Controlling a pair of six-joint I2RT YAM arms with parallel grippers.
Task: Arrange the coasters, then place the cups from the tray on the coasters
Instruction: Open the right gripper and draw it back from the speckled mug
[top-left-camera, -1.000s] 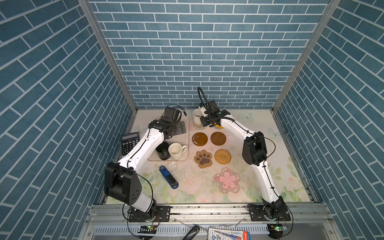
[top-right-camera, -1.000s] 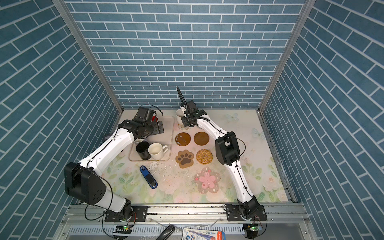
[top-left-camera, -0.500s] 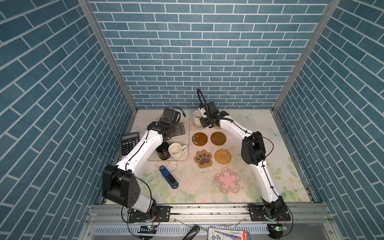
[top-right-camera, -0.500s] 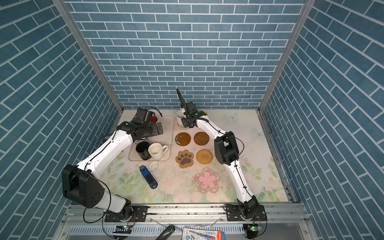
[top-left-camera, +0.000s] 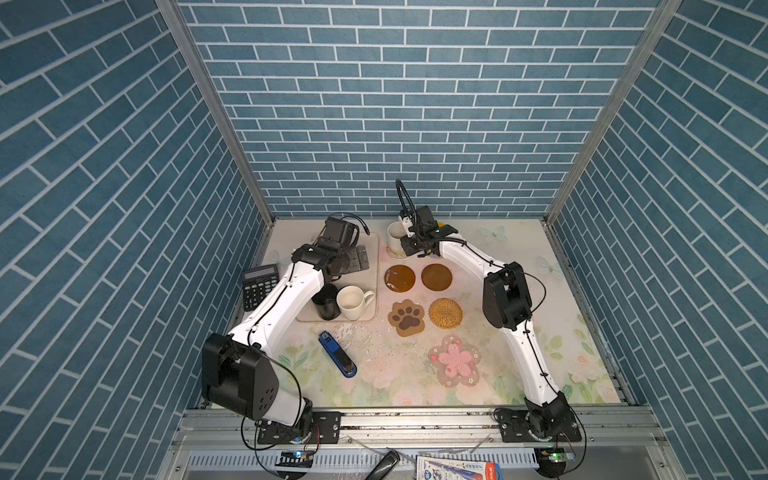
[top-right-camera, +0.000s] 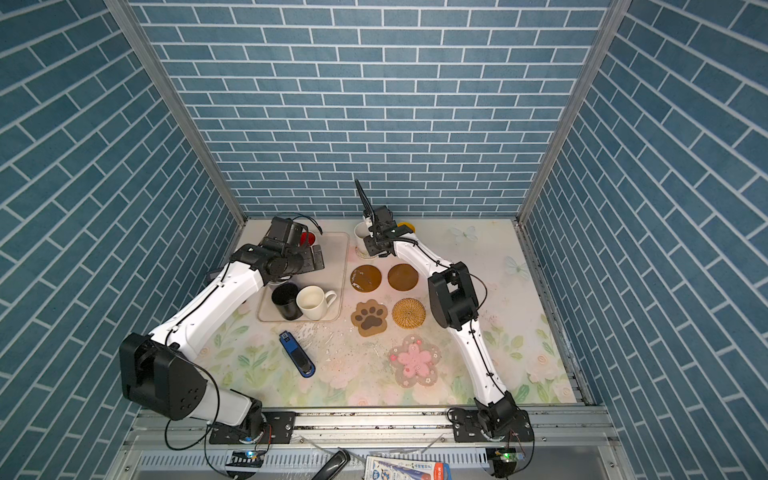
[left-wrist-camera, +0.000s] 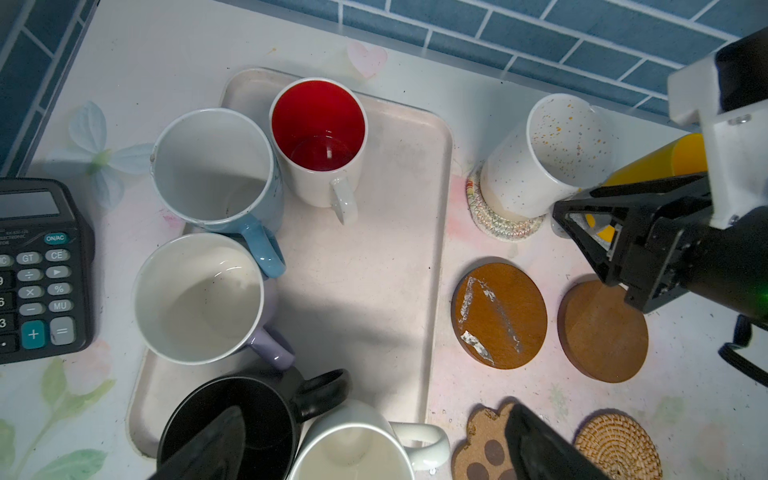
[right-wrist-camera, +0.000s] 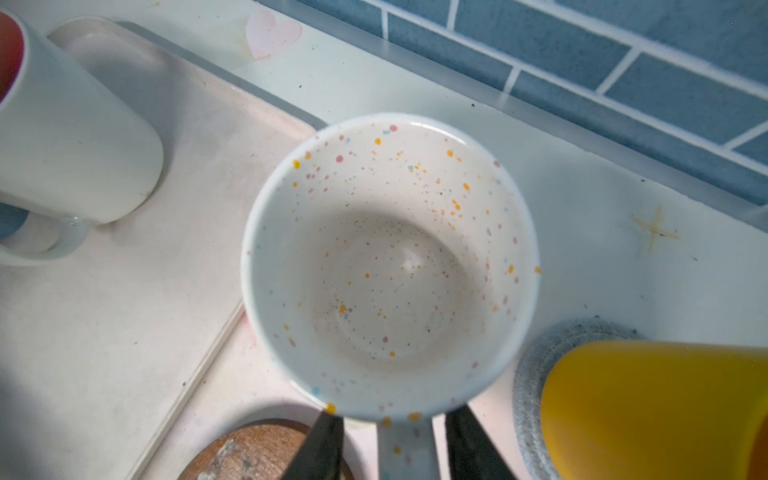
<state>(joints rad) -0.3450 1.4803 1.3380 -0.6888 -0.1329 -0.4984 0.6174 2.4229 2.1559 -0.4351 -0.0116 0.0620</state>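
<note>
1. Arms first, the biggest things on show. The left arm (top-left-camera: 286, 299) reaches over the tray, jaws spread wide and holding nothing, poised above the black mug (left-wrist-camera: 232, 424) and cream mug (left-wrist-camera: 353, 449). The right arm (top-left-camera: 465, 253) is out by the far wall. Its jaws are parted either side of the handle of the speckled mug (right-wrist-camera: 390, 266), with daylight on both sides, so there's no grip.
2. Tray (left-wrist-camera: 374, 270), just beside the coasters, carries five mugs: those two plus the red-lined mug (left-wrist-camera: 319, 141), light blue mug (left-wrist-camera: 212, 166) and lavender mug (left-wrist-camera: 199, 299).
3. Pink flower coaster (top-left-camera: 455, 360), nearest the robot's base, is bare.
4. Speckled mug stands upright on the white woven coaster (left-wrist-camera: 494, 224). Right beside it, the yellow mug (right-wrist-camera: 656, 407) is on the light blue woven coaster (right-wrist-camera: 528, 382). That's two of seven home, by my count.
5. Small mats: scuffed brown disc (left-wrist-camera: 498, 316), plain brown disc (left-wrist-camera: 602, 332), paw coaster (top-left-camera: 407, 318) and rattan round (top-left-camera: 445, 312). They're set in pairs on the surface (top-left-camera: 573, 299) and all empty. Arranging isn't finished, with five mugs to carry across.
</note>
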